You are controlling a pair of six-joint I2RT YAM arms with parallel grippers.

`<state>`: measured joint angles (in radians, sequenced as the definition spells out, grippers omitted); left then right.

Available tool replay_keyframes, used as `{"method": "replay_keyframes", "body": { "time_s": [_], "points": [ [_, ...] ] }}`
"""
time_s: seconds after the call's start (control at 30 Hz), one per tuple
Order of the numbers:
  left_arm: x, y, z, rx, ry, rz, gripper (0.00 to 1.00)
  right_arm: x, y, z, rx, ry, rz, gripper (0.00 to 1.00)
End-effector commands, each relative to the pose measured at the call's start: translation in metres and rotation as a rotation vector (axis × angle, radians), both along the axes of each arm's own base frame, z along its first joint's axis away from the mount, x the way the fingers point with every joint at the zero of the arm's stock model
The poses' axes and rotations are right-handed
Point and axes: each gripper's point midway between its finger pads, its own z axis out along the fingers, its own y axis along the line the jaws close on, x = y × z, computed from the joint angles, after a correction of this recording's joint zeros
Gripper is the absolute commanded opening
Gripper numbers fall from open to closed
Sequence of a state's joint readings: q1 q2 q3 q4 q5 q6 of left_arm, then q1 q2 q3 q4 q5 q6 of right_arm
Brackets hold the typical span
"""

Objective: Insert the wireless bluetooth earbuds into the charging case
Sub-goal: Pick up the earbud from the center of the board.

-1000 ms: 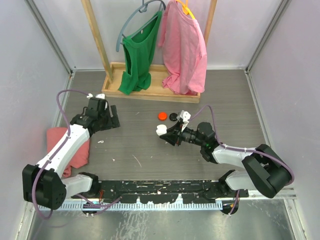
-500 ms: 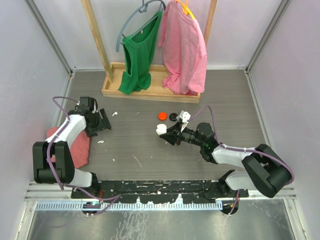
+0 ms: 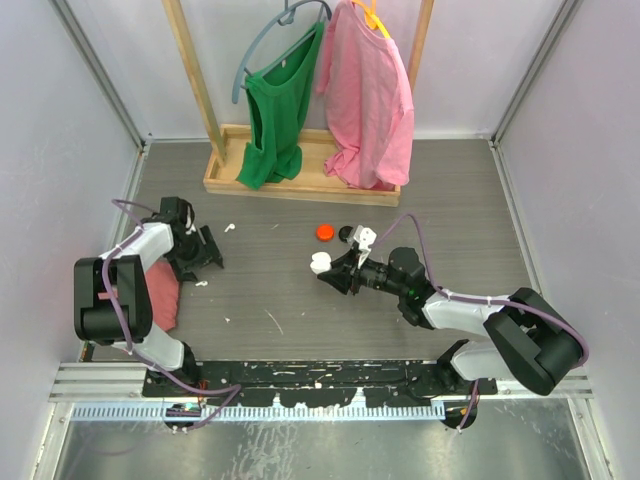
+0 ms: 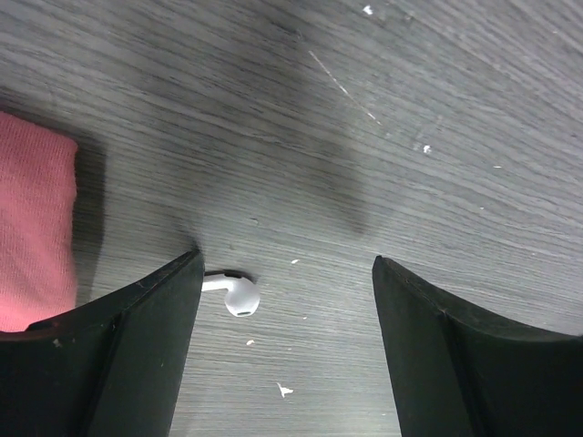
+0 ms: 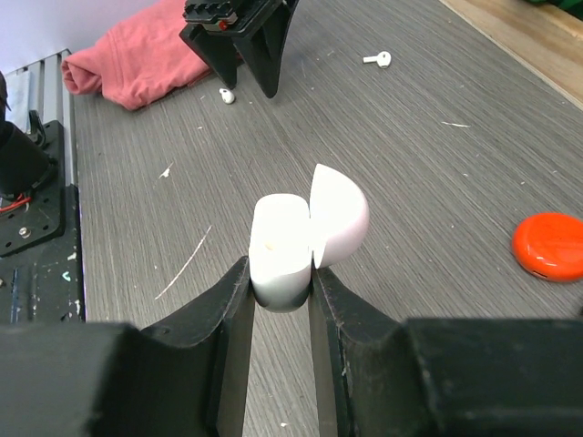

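Observation:
One white earbud (image 4: 239, 293) lies on the grey table between my left gripper's open jaws, close to the left finger. It also shows in the top view (image 3: 201, 284) and the right wrist view (image 5: 225, 96). My left gripper (image 4: 284, 264) hovers low over it, open and empty, and it shows in the top view (image 3: 203, 254). A second white earbud (image 3: 229, 228) lies further back; it also shows in the right wrist view (image 5: 378, 59). My right gripper (image 5: 281, 269) is shut on the white charging case (image 5: 281, 248), lid (image 5: 339, 214) open, held above mid-table (image 3: 320, 262).
A pink cloth (image 3: 150, 295) lies at the left, beside my left gripper. An orange-red puck (image 3: 324, 232) and a black puck (image 3: 346, 233) sit behind the case. A wooden rack base (image 3: 300, 185) with hanging green and pink shirts stands at the back.
My left arm has folded back toward the left wall and its gripper has swung down over the near earbud. My right gripper has stayed almost still with the case.

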<state>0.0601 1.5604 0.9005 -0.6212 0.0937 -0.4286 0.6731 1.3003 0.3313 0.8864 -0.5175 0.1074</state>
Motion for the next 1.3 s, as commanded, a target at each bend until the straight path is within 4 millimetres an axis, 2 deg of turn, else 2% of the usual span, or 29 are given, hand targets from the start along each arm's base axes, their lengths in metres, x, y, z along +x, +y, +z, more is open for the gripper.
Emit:
{"method": "replay_keyframes", "body": {
  "time_s": [0.0,0.43,0.63,0.8,1.0,1.27],
  "points": [
    [0.008,0.005,0.007,0.000,-0.002,-0.003,0.77,0.005,0.005,0.026,0.038,-0.089,-0.004,0.01],
    [-0.035,-0.023,-0.006,-0.153,0.134,0.052,0.76,0.006,0.007,0.024,0.027,-0.076,0.002,0.01],
    [-0.032,-0.040,0.003,-0.189,0.088,0.052,0.72,0.006,0.008,0.023,0.023,-0.070,0.006,0.01],
    [-0.029,-0.052,0.001,-0.195,0.080,0.031,0.72,0.007,0.009,0.022,0.020,-0.066,0.008,0.01],
    [-0.031,-0.043,0.008,-0.135,0.066,0.055,0.73,0.007,0.009,0.022,0.018,-0.065,0.011,0.01],
    [-0.038,-0.004,0.021,0.079,0.015,0.157,0.64,0.007,0.010,0.020,0.013,-0.058,0.014,0.01]
  ]
}}
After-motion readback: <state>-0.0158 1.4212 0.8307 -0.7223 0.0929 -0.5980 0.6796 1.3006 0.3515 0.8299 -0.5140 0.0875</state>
